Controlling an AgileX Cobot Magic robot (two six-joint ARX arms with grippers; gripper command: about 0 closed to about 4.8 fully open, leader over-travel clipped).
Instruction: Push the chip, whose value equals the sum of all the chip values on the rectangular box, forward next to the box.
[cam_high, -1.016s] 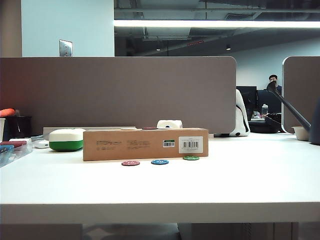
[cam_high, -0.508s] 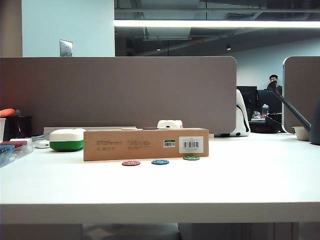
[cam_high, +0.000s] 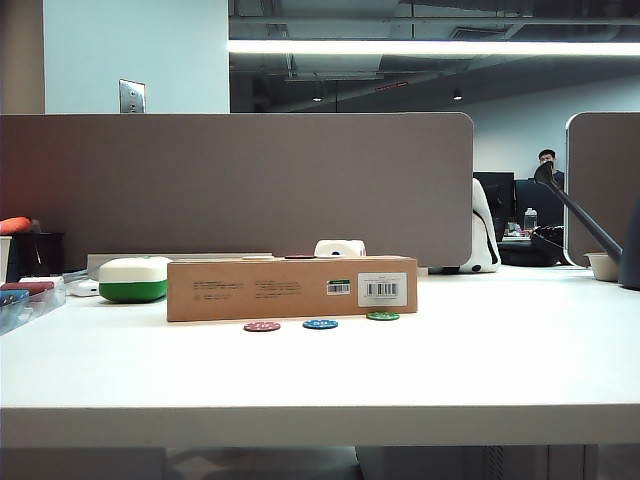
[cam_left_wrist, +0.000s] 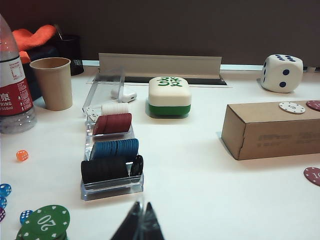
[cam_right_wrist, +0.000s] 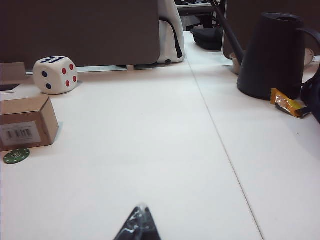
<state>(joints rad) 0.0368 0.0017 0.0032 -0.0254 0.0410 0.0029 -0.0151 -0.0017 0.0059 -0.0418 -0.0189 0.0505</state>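
Observation:
The rectangular box (cam_high: 291, 288) lies on the white table with three chips in a row before it. The green chip (cam_high: 382, 316) sits closest to the box, by its barcode end, and shows again in the right wrist view (cam_right_wrist: 16, 155) beside the box end (cam_right_wrist: 25, 122). A red chip (cam_high: 261, 326) and a blue chip (cam_high: 320, 324) lie a little further out. On top of the box (cam_left_wrist: 272, 132) rest a white chip (cam_left_wrist: 292, 107) and a dark red chip (cam_left_wrist: 315, 105). My left gripper (cam_left_wrist: 142, 207) and right gripper (cam_right_wrist: 142, 207) are both shut, empty, and far from the chips. Neither shows in the exterior view.
A clear chip rack (cam_left_wrist: 112, 160), a white-and-green case (cam_left_wrist: 169, 97), a paper cup (cam_left_wrist: 51, 82), a bottle (cam_left_wrist: 12, 90) and a green 20 chip stack (cam_left_wrist: 44, 224) lie on the left. A big die (cam_right_wrist: 55, 74) stands behind the box. A black watering can (cam_right_wrist: 275, 55) stands far right.

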